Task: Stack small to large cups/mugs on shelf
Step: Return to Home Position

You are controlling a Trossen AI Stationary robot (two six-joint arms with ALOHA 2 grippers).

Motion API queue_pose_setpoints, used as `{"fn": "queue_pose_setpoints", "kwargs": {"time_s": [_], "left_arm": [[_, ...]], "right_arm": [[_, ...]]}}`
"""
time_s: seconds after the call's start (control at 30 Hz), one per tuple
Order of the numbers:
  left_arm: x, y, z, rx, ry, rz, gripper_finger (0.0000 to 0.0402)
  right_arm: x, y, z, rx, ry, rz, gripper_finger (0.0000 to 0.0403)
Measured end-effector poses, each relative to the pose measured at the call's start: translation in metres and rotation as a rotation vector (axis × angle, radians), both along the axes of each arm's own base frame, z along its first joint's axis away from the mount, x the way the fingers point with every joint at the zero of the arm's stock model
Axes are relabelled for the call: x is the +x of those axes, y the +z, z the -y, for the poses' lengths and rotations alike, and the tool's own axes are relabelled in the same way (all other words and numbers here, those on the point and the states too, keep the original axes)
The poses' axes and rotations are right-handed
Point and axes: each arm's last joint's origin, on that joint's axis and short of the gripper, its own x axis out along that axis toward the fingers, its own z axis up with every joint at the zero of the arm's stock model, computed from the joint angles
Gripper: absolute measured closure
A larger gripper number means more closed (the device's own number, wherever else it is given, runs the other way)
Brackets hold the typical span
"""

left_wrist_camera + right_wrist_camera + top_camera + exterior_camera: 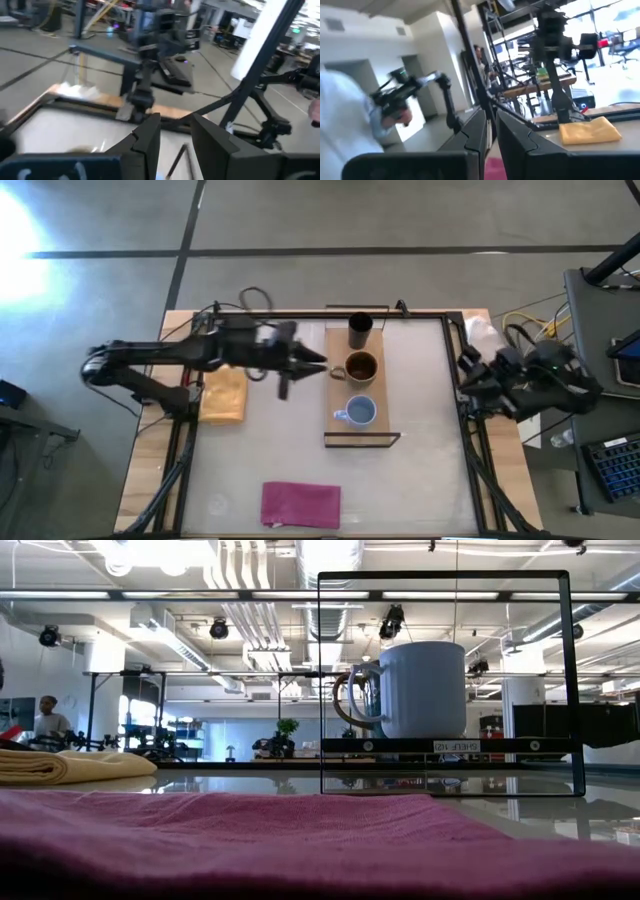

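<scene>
The light-wood shelf (340,395) lies mid-table, with a thin black frame (570,680). Three vessels stand on it in a row: the black cup (360,330) farthest, the brown mug (361,367) in the middle, and the light blue mug (361,412) nearest, which is large in the low view (420,690). My left gripper (322,365) reaches in from the table's left. Its tips are high above the brown mug's handle (337,371). Its fingers (150,135) stand a little apart with nothing between them. My right gripper (491,132) waits at the table's right edge, with its fingers together. My left gripper comes level from the table's left, and its fingertips are well above the brown mug's handle (337,371). They do not touch it. The mug stands upright on the shelf.
A folded yellow cloth (224,395) lies left of the shelf, under my left arm. A magenta cloth (300,504) lies near the front edge and fills the low view's foreground (250,840). A person (45,718) stands far off in the room.
</scene>
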Motion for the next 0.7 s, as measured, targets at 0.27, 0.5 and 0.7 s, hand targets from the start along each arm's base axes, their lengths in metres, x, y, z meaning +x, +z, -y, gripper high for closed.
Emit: {"fn": "queue_pose_setpoints", "kwargs": {"time_s": [0.27,0.5,0.7], "left_arm": [[-0.077,-0.053,-0.007,0.033,0.078,0.159,0.0308],[-0.123,-0.116,-0.005,-0.059,0.163,0.170,0.0308],[-0.150,-0.145,-0.003,-0.100,0.172,0.260,0.0308]], "right_arm": [[-0.029,-0.018,-0.001,-0.035,-0.007,-0.041,0.0364],[-0.017,-0.022,0.000,-0.072,-0.040,0.030,0.0364],[0.001,-0.042,0.001,-0.065,-0.062,0.090,0.0364]]}}
